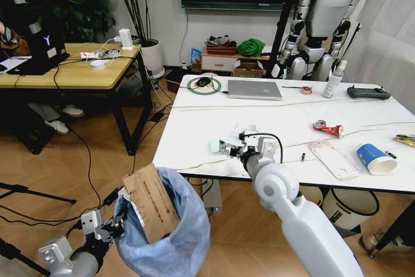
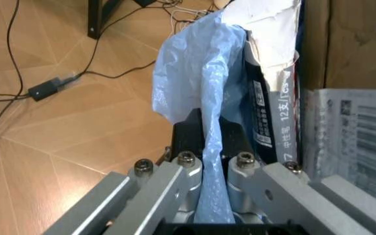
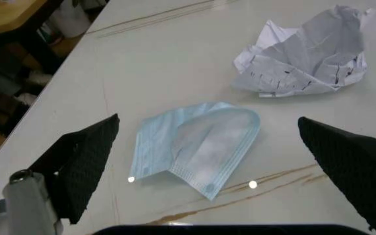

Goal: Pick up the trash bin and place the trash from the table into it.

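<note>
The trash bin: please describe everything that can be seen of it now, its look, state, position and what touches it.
The trash bin is small, lined with a crinkled, translucent light-blue plastic bag that billows over its rim. It hangs low beside the near edge of the table, above the wooden floor. The left gripper is shut on its rim, pinching the bag. A torn piece of brown cardboard stands tilted inside it, sticking out above the rim.

White, rounded right arm casing with a black cable looping at the wrist; black wedge fingers (image 3: 83, 166); left gripper (image 2: 207, 147) silver, bolted.
</note>
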